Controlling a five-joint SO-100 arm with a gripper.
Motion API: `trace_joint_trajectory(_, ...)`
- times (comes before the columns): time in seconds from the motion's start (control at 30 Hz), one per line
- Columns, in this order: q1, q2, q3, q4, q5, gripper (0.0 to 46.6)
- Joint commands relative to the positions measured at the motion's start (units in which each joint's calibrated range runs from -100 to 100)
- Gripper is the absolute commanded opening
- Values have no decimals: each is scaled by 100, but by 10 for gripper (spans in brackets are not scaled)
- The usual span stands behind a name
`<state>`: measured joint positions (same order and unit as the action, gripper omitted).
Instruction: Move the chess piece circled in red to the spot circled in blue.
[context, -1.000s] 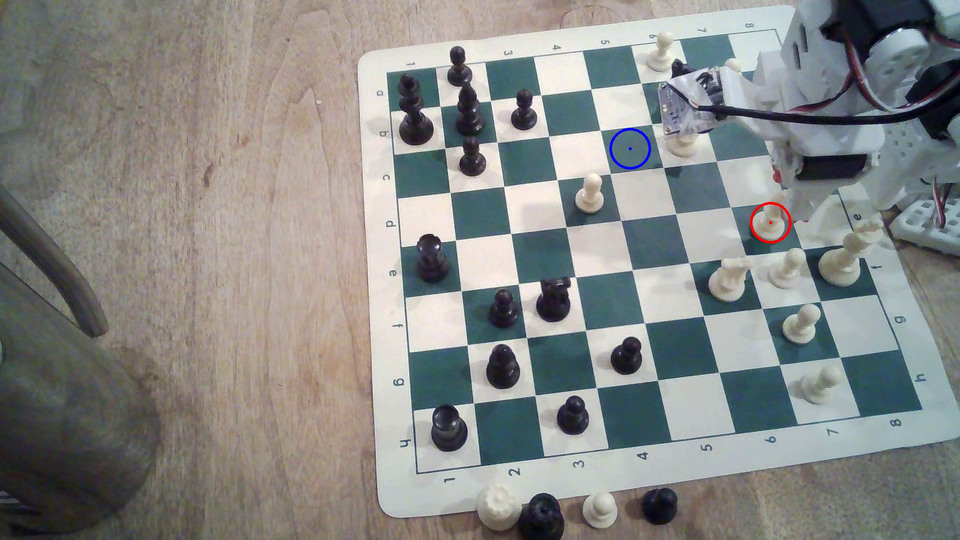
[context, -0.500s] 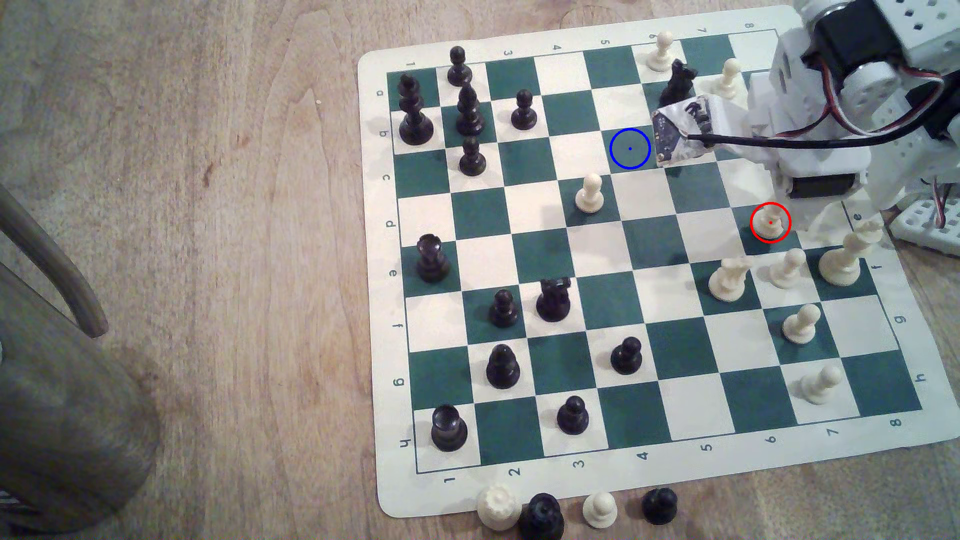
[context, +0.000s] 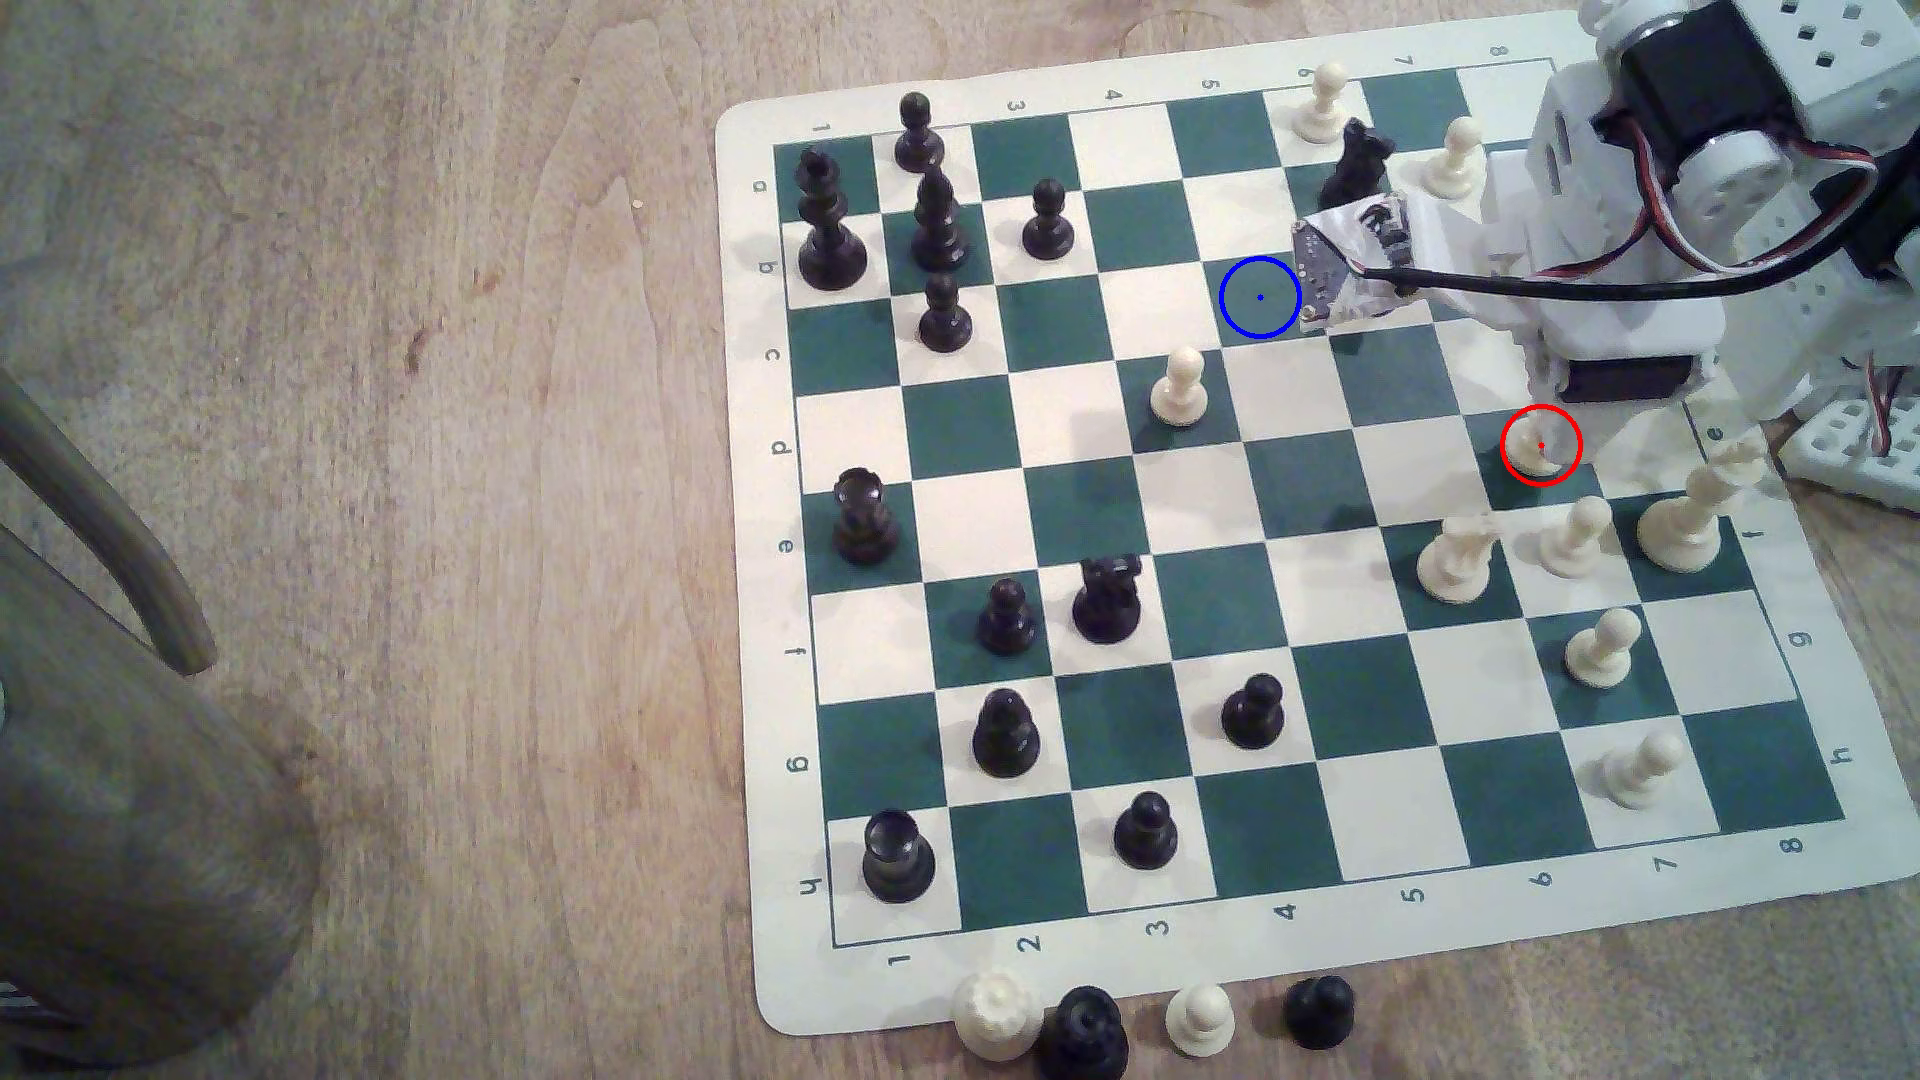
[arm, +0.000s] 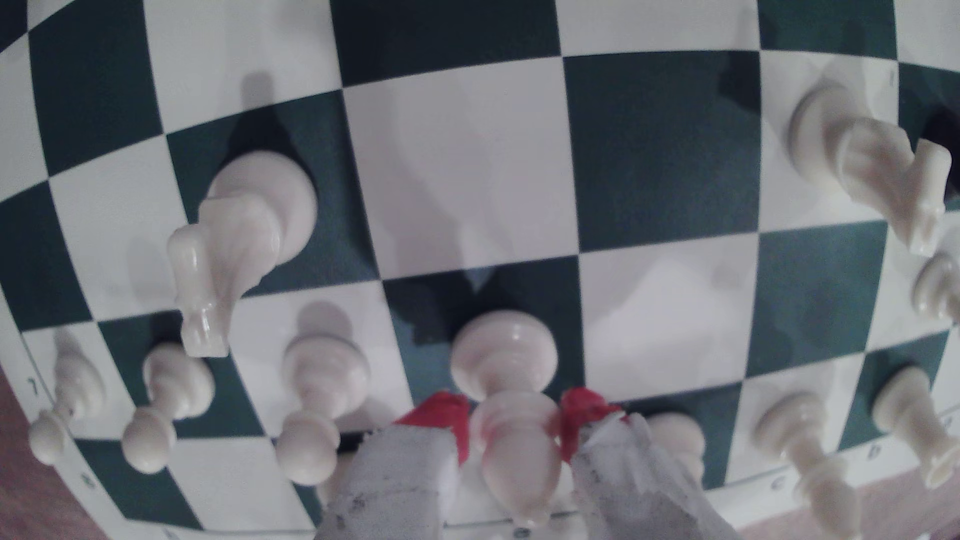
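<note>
The cream-white slim chess piece with a round base and a tapered top (arm: 511, 415) stands upright on the red-ringed dark green square at the exterior view's right side of the green-and-cream roll-up chessboard (context: 1288, 914); in that view only its base (context: 1529, 449) shows beneath the white arm. In the wrist view the gripper (arm: 514, 423) straddles the piece's waist, its two red-padded fingertips (arm: 441, 415) sitting just beside the body on either side, narrowly parted; whether the pads actually press the piece cannot be told. The base looks planted on its square. Against half a second ago, the arm has leaned slightly further toward the exterior view's left: the taped wrist camera module (context: 1340, 265) now reaches almost to the rim of the blue ring, where before a small gap showed. Against one second ago it has dropped lower, uncovering the black knight (context: 1351, 166) and a cream pawn (context: 1455, 156) behind it. The piece's base is where it was in both earlier frames. The blue-ringed dark green square with a blue centre dot (context: 1259, 297) lies bare, well apart from the piece, with a cream pawn (context: 1179, 386) near it.
</note>
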<state>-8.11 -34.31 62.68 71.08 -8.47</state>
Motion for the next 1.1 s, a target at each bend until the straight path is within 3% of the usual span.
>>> trace_joint_trajectory(0.0, 2, -58, -84, 34, -15, 2)
trace_joint_trajectory(0.27, -22, -270, -411, 255, -73, 2)
trace_joint_trajectory(0.57, 158, -372, -1943, 829, -137, 2)
trace_joint_trajectory(0.83, 721, 969, -3838, 1099, 29, 2)
trace_joint_trajectory(1.07, 1707, 2132, -4917, 927, 313, 2)
